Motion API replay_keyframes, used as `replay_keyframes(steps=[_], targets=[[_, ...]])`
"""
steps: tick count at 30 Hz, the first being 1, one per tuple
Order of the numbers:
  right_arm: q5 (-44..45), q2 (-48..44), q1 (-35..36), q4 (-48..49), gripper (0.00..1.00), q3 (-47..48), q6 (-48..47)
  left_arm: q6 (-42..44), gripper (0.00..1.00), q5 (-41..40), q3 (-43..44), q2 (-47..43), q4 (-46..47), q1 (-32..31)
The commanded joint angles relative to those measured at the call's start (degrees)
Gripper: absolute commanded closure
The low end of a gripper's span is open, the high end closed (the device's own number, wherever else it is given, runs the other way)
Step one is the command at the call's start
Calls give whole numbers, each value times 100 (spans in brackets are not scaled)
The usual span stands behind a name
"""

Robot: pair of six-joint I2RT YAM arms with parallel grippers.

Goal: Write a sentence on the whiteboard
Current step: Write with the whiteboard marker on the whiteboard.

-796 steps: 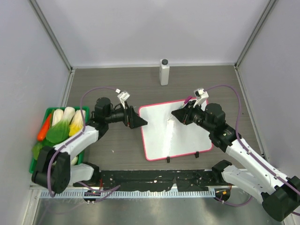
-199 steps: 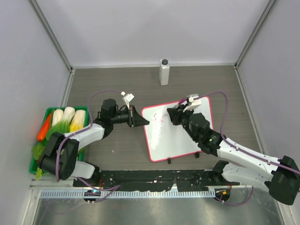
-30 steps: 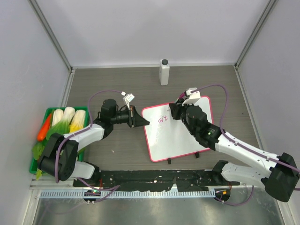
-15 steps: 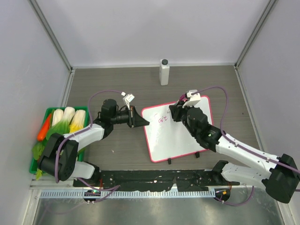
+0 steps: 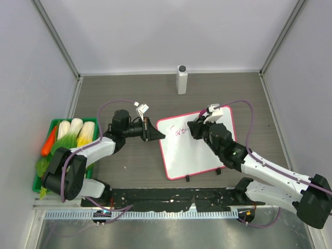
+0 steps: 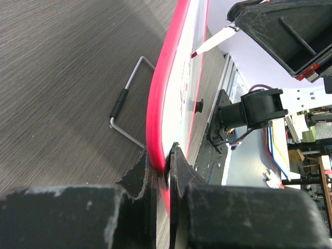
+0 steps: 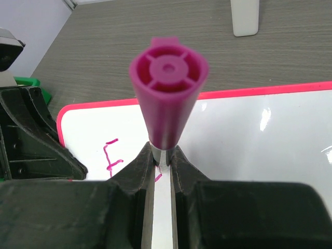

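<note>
The whiteboard (image 5: pixel 194 150), white with a pink-red frame, lies tilted on the table. My left gripper (image 5: pixel 157 136) is shut on its left edge, and the left wrist view shows the frame (image 6: pixel 162 98) pinched between the fingers (image 6: pixel 179 166). My right gripper (image 5: pixel 195 128) is shut on a magenta marker (image 7: pixel 168 98) held tip-down over the board's upper part. The sentence (image 5: pixel 180 132) is a short line of pink strokes near the top left. In the right wrist view an "F" (image 7: pixel 111 155) shows beside the fingers, and the marker hides the rest. The marker tip (image 6: pixel 210 45) touches the board.
A white bottle (image 5: pixel 181 79) stands at the back centre. A green tray (image 5: pixel 52 124) of vegetables sits at the left wall. Two black clip feet (image 5: pixel 186 177) stick out of the board's near edge. A bent wire stand (image 6: pixel 127 104) lies on the table beside the board.
The right gripper has shifted slightly with the marker along the pink line at the board's top. The left gripper has held still on the frame.
</note>
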Motion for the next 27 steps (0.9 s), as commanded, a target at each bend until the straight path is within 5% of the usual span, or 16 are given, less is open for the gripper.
replay_keyframes(steps=[1,27], targets=[[-20,-42,-23,-291,99,-211,42,975,100,-426,-73,38,-375,-159],[269,151,-32,-36,99,131,-142,967,100,-425,-47,91,-375,-159]])
